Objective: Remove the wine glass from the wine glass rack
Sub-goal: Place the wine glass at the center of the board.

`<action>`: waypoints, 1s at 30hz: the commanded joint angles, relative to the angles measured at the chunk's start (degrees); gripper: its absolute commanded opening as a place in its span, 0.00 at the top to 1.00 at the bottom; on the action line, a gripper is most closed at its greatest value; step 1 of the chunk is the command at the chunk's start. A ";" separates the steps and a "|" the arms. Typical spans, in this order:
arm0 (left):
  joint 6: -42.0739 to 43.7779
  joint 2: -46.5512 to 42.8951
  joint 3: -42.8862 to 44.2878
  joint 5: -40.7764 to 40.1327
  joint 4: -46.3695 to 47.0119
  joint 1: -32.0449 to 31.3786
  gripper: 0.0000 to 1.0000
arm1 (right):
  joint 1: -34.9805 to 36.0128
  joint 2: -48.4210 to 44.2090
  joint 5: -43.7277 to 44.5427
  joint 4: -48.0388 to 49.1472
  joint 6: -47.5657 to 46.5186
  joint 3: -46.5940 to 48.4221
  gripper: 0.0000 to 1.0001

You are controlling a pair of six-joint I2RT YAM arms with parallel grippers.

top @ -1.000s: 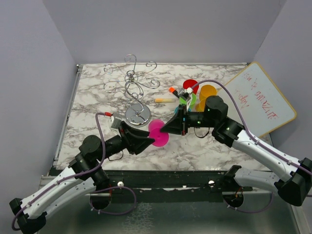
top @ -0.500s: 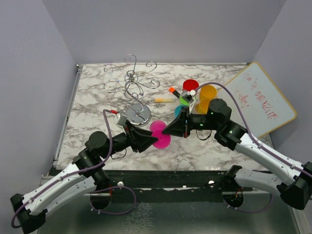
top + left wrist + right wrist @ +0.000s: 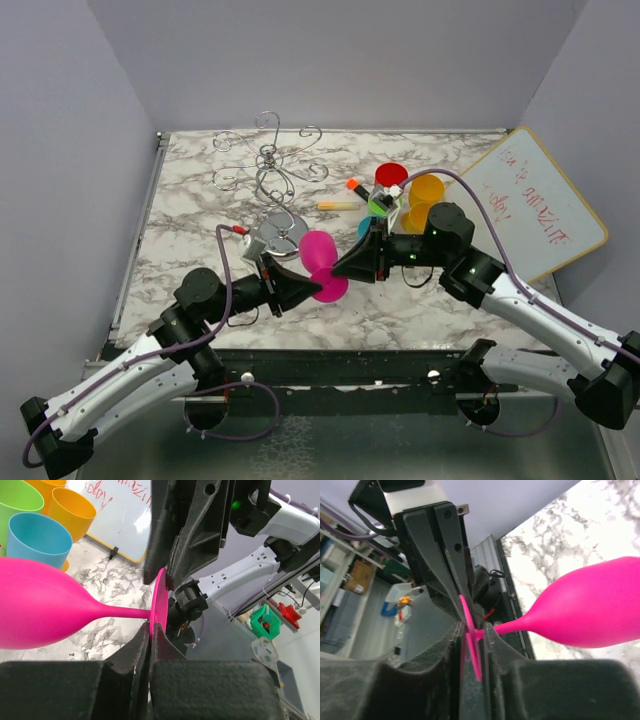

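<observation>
Left gripper [image 3: 150, 641]: clamped edge-on over the foot of the pink wine glass [image 3: 47, 605]; stood apart a second ago, now pinches the disc from below.
Right gripper [image 3: 347, 268]: fingers slightly parted either side of the same foot; shut tight a second ago. Reads as a handover, left taking, right letting go.
Wine glass: held sideways above the marble table [image 3: 190, 200], between both grippers, bowl tipped away from them.
Wine glass rack [image 3: 268, 165]: further back, upright, scroll arms bare; round base just beside the bowl.
Beyond, right: orange cup [image 3: 425, 190], red cup [image 3: 390, 175], whiteboard [image 3: 530, 200].
Judged: glass already off the rack; needs only a clean release by the right gripper.
</observation>
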 commanded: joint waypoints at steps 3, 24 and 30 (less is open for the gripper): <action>6.43 -0.84 1.15 7.26 -1.74 0.01 1.00 | 0.12 -1.35 4.35 -4.52 -1.84 2.26 0.58; 36.14 -8.61 -1.47 21.35 -11.76 0.01 1.00 | -10.55 0.44 5.13 -13.49 -4.05 7.78 0.35; 42.63 -7.97 -0.47 27.37 -13.93 0.00 1.00 | -14.37 4.06 -8.67 -8.05 -2.83 8.04 0.34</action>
